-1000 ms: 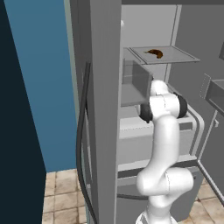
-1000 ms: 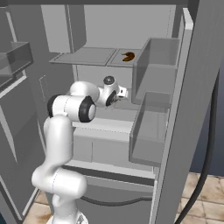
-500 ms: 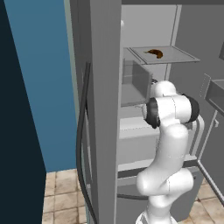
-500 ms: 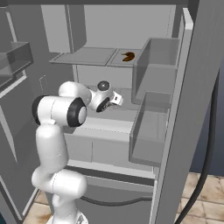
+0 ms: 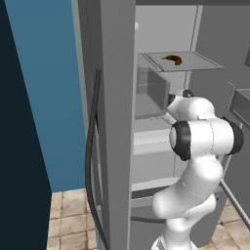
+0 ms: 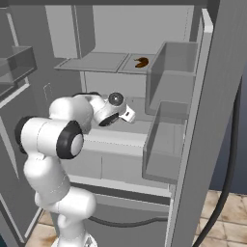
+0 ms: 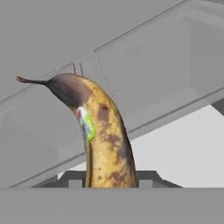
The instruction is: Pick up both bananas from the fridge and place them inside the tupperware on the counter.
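Fridge (image 5: pixel 117 97) open, arm reaching inside at mid height. In the left base view: door seal edge and a clear door bin (image 5: pixel 152 93) just left of the wrist, upper shelf (image 5: pixel 195 62) above with the second banana (image 5: pixel 172 59) lying on it, apart from the arm. In the right base view: gripper (image 6: pixel 126 115) hanging below that shelf and just left of the stacked door bins (image 6: pixel 169 140); same shelf banana (image 6: pixel 141 62) up and to the right. In the hand view: held banana (image 7: pixel 103 140) rising from between the finger tips, jaws narrow and clamped on its lower end, dark stem end free and curving up-left, sticker facing the camera. Step in hand, as judged: carrying the first banana out of the fridge toward the tupperware. Grip low on a long curved fruit, so likely to pivot; best kept slow and without wrist roll. Free stem end probably the first part to catch. Open room: toward the base, away from the back wall. Tight edges: shelf lip above, bins to the right, door and seal to the left. Straight withdrawal before any swing advised.
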### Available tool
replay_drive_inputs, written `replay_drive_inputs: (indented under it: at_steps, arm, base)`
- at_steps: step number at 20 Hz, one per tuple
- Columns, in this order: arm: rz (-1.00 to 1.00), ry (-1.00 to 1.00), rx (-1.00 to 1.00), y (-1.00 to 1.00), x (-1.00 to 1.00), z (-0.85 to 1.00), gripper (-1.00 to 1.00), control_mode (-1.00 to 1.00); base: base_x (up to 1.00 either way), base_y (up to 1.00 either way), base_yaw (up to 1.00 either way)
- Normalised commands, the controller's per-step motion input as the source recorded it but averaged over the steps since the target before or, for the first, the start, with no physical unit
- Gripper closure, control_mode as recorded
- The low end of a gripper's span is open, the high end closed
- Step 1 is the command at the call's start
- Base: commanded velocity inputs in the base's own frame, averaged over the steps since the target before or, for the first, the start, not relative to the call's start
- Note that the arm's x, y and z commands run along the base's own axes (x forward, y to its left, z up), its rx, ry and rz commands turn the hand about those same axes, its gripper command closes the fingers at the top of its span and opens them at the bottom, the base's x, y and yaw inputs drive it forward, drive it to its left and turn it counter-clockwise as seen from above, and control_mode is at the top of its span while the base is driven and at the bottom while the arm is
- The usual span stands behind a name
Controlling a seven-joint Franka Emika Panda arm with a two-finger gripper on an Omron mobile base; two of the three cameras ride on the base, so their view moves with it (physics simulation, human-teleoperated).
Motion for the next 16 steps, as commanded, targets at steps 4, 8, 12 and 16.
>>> replay_drive_inputs:
  at_steps: [4,8,12,16]
  arm:
    - [-0.12,0.01,0.00,-0.01,-0.67,0.54,1.00,-1.00]
    - [-0.06,0.13,0.00,0.00,-0.61,0.61,1.00,-1.00]
    - [-0.07,0.11,0.00,0.00,-0.56,0.71,1.00,-1.00]
    - [-0.03,0.06,0.00,0.00,-0.61,0.59,1.00,-1.00]
  base:
    - [0.00,0.00,0.00]
    - [0.00,0.00,0.00]
    - [0.00,0.00,0.00]
    - [0.00,0.00,0.00]
